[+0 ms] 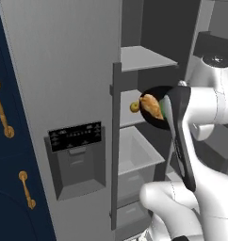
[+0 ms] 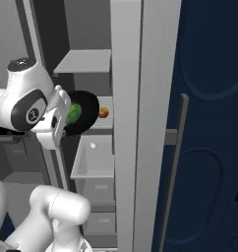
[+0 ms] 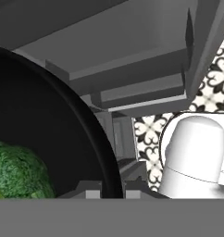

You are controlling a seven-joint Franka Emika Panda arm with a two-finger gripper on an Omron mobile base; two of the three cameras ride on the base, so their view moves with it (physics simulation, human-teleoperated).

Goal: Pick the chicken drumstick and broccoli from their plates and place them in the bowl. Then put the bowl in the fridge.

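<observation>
While clamped by its rim in the gripper (image 3: 107, 187), glossy black round bowl (image 1: 152, 92) carries golden-brown chicken drumstick (image 1: 151, 106) and bright-green bumpy broccoli (image 2: 74, 112). Held level with the tall light-grey fridge (image 1: 64, 70) middle white shelf (image 1: 129, 117), lying just ahead of the fingers, beside a small yellow-red apple (image 2: 104, 112).

The bowl (image 1: 156, 109) hangs tipped in front of the open fridge (image 1: 64, 84), level with its middle shelf (image 1: 130, 120). In the bowl lie the chicken drumstick (image 1: 151, 106) and the broccoli (image 2: 74, 112), side by side. Behind the bowl, an apple (image 2: 104, 112) sits on that shelf. Below the bowl is a drawer (image 1: 137, 153); above it, another shelf (image 1: 144, 57). The bowl seems clear of the shelf.
</observation>
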